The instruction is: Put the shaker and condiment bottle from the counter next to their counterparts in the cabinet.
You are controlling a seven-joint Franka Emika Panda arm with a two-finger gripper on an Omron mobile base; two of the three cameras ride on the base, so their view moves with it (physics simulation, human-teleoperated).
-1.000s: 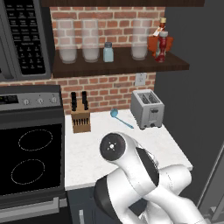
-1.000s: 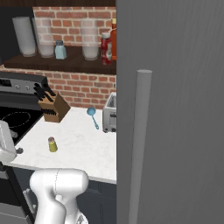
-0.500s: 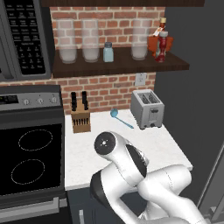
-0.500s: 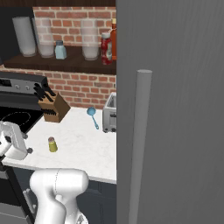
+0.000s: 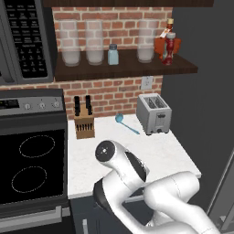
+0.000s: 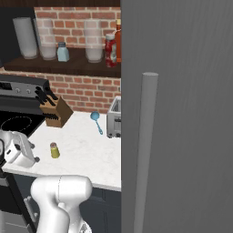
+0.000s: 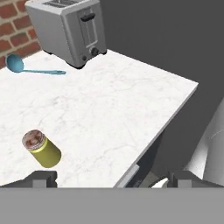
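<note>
The shaker [image 7: 41, 149] looks small, light and rigid, probably smooth-sided, so a hold across its yellow-green body below the grey cap seems safest. It stands upright on the white bench [image 7: 113, 109], near the front edge. The end effector [image 7: 111, 178], fingers spread wide and empty, hovers above it, the shaker off toward one fingertip.

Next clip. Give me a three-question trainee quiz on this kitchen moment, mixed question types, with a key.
1. True or false: the red condiment bottle already stands on the cabinet shelf.
2. Which item sits on the counter nearest the gripper? A) toaster B) shaker C) blue ladle
3. Fill in: the gripper's jaws are ____.

Key: 1 true. 2 B, the shaker; the toaster and blue ladle lie farther back. 3 open.
</note>
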